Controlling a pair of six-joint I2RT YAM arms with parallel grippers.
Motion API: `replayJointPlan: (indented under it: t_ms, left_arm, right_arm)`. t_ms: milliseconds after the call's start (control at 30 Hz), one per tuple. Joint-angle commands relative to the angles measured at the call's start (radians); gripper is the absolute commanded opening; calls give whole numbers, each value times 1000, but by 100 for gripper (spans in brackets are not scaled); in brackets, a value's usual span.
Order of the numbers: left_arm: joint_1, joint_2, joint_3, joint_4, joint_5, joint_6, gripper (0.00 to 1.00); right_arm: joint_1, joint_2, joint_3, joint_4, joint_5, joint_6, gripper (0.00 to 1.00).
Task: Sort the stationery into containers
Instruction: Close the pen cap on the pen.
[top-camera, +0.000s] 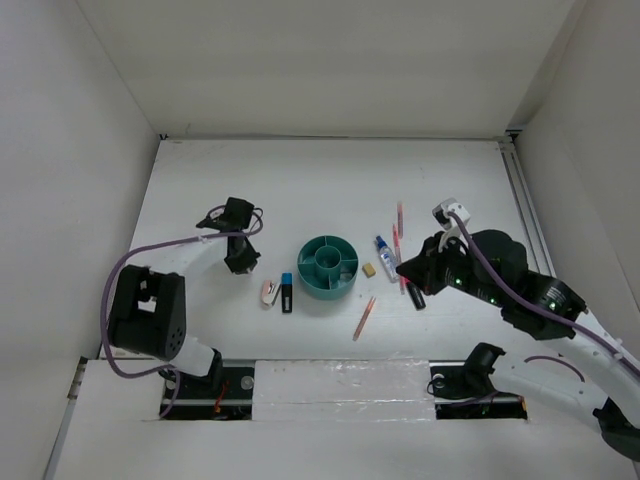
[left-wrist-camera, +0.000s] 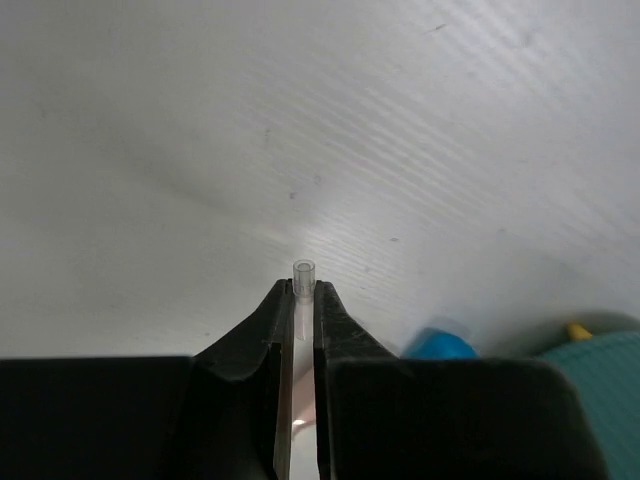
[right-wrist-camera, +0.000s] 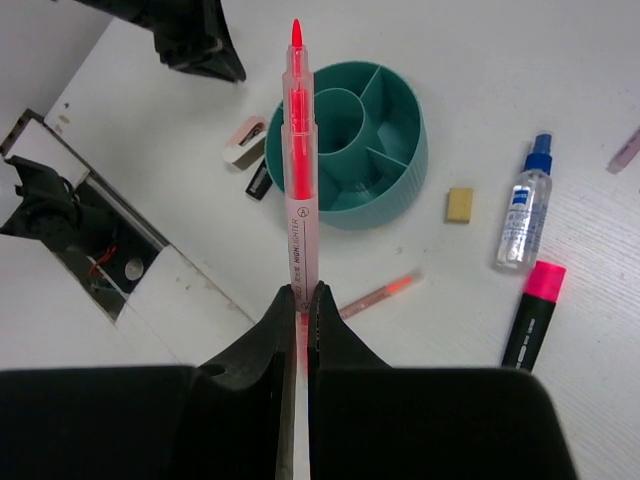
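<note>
**Right wrist view: both pincers gripping**

The right pincer (right-wrist-camera: 303, 295) pinches a pinkish-orange highlighter (right-wrist-camera: 298, 150), lifted off the tabletop (right-wrist-camera: 520, 60) near the teal organizer (right-wrist-camera: 400, 195). The left pincer (left-wrist-camera: 303, 290) is closed on a thin clear tube (left-wrist-camera: 303, 270).

The top camera looks down from above and behind my bases, taking in the whole worktop (top-camera: 300, 180). My left wrist camera sits low and close, sighting along my left gripper (left-wrist-camera: 303, 290) and its clear tube (left-wrist-camera: 303, 270). My right wrist camera rides higher, over my right gripper (right-wrist-camera: 302, 292) and pink pen (right-wrist-camera: 299, 150), facing the worktop's left edge. All three share the teal organizer (top-camera: 328, 290).
</note>
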Motion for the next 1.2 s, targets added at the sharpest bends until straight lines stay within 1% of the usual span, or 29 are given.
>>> replayJointPlan:
  t_ms: [0, 33, 67, 133, 167, 233, 267, 333, 367, 400, 433, 533, 567, 600, 633, 667, 733, 833, 867, 900, 1000, 1067, 1167]
  left_arm:
    - [2, -135, 133, -71, -14, 55, 0]
    - [2, -161, 208, -87, -25, 72, 0]
    - [2, -171, 248, -100, -25, 112, 0]
    - [2, -183, 330, -122, 2, 161, 0]
    - [2, -183, 404, -122, 31, 187, 0]
    - [2, -183, 478, -131, 41, 241, 0]
    - [2, -183, 539, -131, 52, 258, 0]
    - [2, -183, 604, -148, 62, 285, 0]
    - [2, -174, 636, -148, 62, 285, 0]
    - [2, -162, 688, -165, 75, 285, 0]
    - [2, -162, 704, -165, 91, 285, 0]
    - [2, -200, 665, -89, 173, 285, 0]
    - [2, -217, 643, -23, 191, 285, 0]
    - [2, -234, 623, 10, 208, 285, 0]
    - [2, -266, 588, 40, 254, 285, 0]
    - [2, -281, 571, 97, 285, 295, 0]
    - [11, -336, 516, 152, 346, 304, 0]
    - [20, -401, 447, 246, 412, 304, 0]
    - [20, -445, 399, 267, 424, 304, 0]
    - [20, -467, 376, 310, 443, 295, 0]
    - [20, -518, 329, 334, 502, 295, 0]
    - [20, -518, 315, 360, 530, 295, 0]
    - [20, -528, 283, 399, 594, 295, 0]
  right_arm:
    - [7, 37, -5, 124, -56, 3, 0]
    - [7, 46, -5, 135, -73, 3, 0]
    - [7, 55, -5, 147, -87, 3, 0]
    - [7, 74, -24, 196, -97, 3, 0]
    - [7, 88, -24, 216, -107, 13, 0]
    - [7, 98, -59, 267, -116, 33, 0]
    - [7, 98, -73, 323, -116, 49, 0]
    - [7, 98, -134, 408, -116, 86, 0]
    - [7, 107, -151, 478, -130, 118, 0]
    - [7, 117, -165, 509, -159, 132, 0]
    - [7, 129, -174, 535, -179, 144, 0]
    - [16, 209, -174, 595, -246, 169, 0]
    - [17, 229, -183, 612, -255, 179, 0]
    - [30, 264, -183, 642, -255, 193, 0]
    - [39, 279, -183, 655, -265, 193, 0]
    - [59, 292, -183, 667, -275, 204, 0]
    - [85, 321, -183, 713, -275, 218, 0]
    - [142, 374, -183, 788, -285, 241, 0]
    - [154, 393, -183, 804, -285, 241, 0]
    - [182, 413, -162, 816, -285, 241, 0]
    - [213, 480, -147, 854, -297, 250, 0]
    - [222, 514, -124, 886, -297, 250, 0]
    - [222, 535, -85, 887, -288, 241, 0]
